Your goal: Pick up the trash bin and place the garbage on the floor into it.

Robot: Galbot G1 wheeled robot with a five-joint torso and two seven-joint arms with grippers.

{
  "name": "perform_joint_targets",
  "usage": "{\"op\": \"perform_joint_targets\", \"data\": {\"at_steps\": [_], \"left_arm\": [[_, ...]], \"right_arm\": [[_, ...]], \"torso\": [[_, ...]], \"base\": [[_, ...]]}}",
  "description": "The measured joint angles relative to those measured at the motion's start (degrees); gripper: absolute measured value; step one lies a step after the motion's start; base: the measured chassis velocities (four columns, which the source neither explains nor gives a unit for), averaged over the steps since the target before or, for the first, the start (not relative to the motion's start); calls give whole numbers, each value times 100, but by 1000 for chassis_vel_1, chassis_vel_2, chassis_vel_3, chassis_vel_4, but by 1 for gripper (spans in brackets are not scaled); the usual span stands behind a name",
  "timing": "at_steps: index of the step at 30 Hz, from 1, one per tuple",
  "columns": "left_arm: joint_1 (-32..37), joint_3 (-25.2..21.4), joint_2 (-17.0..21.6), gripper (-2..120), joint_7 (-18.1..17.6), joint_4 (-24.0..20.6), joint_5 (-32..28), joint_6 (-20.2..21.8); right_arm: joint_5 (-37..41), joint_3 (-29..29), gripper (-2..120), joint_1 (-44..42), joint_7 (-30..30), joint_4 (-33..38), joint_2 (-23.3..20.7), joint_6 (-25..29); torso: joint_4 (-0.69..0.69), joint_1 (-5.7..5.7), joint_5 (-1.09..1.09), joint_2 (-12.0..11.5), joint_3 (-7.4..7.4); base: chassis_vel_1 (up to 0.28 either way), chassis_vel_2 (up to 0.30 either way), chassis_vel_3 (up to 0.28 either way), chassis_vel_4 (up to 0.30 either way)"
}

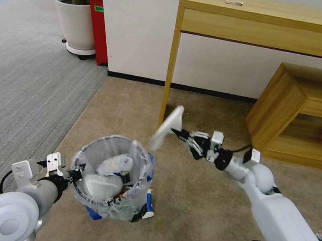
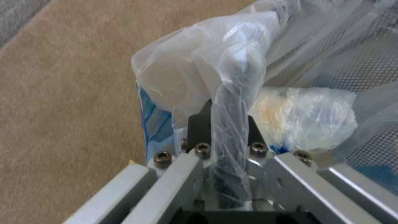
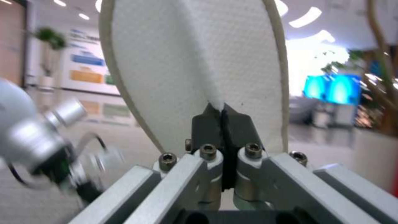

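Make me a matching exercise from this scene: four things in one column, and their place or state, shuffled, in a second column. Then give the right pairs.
Things
1. left gripper
2. right gripper
3. white slipper
4. potted plant

Place or state
A. held in the air above the beige carpet
B. shut on the rim of the trash bin
C. standing on the grey striped carpet beside a red cabinet
D. shut on the slipper's edge

Pairs: 1-B, 2-D, 3-A, 4-C
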State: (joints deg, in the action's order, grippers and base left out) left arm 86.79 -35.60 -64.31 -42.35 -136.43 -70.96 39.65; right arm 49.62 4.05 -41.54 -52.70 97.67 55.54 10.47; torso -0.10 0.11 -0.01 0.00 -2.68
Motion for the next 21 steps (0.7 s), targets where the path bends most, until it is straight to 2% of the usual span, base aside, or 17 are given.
{"op": "perform_joint_targets", "data": {"at_steps": [1, 12, 15, 19, 21], "left_arm": [[-6, 39, 2, 0, -1, 40, -1, 6], [-98, 183, 5, 0, 5, 183, 6, 16], [-153, 227, 0, 0, 15, 234, 10, 17], [-178, 233, -2, 0, 28, 267, 10, 17], [-198, 233, -2, 0, 41, 302, 10, 17]], "right_arm": [[51, -213, 0, 201, 54, 175, 53, -5], [69, -733, 0, 870, -3, 298, 249, -80], [-52, -1013, 0, 1020, -217, 121, 323, -81], [-229, -1103, 0, 1079, -457, -38, 362, -81], [-459, -1124, 0, 1140, -770, -164, 367, -121]], "torso": [[0, 0, -1, 0, 0], [-1, 0, 0, 0, 0], [-1, 0, 1, 0, 0], [-1, 0, 1, 0, 0], [-1, 0, 1, 0, -1]], "base": [[0, 0, 0, 0], [0, 0, 0, 0], [0, 0, 0, 0], [0, 0, 0, 0], [0, 0, 0, 0]]}}
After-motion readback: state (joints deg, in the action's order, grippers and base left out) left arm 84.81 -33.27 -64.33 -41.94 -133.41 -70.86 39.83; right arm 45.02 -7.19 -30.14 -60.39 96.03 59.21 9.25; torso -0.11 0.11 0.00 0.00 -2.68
